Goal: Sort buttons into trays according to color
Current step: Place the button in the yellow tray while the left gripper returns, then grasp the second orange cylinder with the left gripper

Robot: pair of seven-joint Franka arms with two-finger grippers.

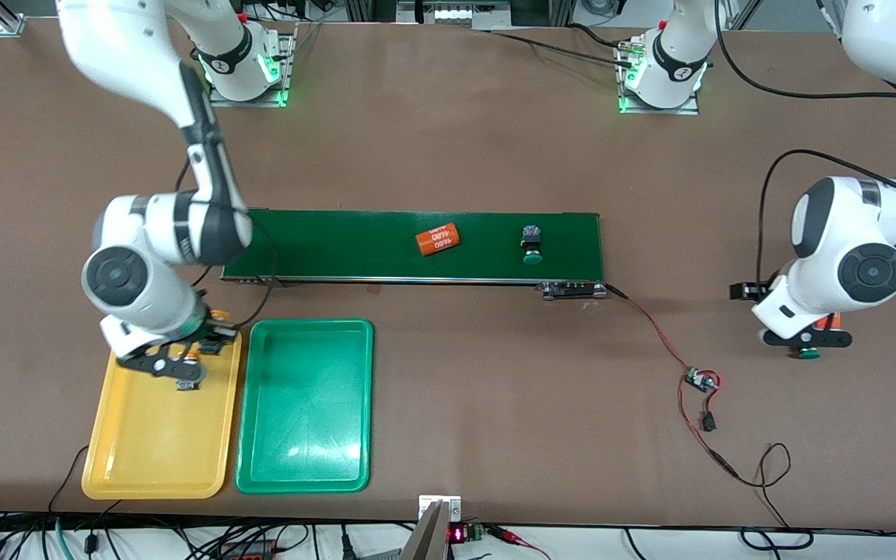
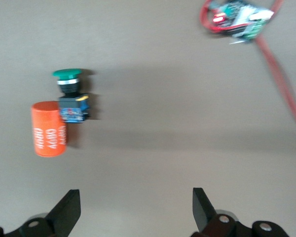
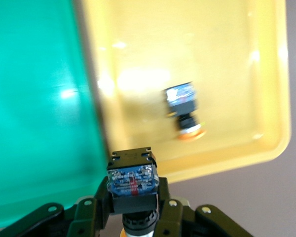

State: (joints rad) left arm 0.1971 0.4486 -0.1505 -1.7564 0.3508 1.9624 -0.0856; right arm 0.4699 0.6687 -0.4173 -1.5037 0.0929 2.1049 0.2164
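A button (image 3: 132,181) is seen pinched by its body in the right gripper (image 1: 183,359), which hangs over the yellow tray (image 1: 154,459), above the end of that tray farther from the front camera. The button's long axis runs along the gripper's own line, its blue-and-black body toward the wrist camera and its cap below, its edge showing orange in the wrist view. Directly under the gripper lies bare yellow floor, with the green tray (image 1: 305,459) just beside it toward the left arm's end of the table. One orange-capped button (image 3: 185,109) is already lying on its side in the yellow tray. The left gripper (image 2: 133,210) is held spread wide over the bare table at its own end, where a green-capped button (image 2: 71,95) lies on its side, touching or nearly touching an orange cylinder (image 2: 48,128), a small circuit board (image 2: 234,19) lying well apart from both. Another green-capped button (image 1: 532,243) rests on the dark conveyor belt (image 1: 339,245), near a second orange cylinder (image 1: 438,239).
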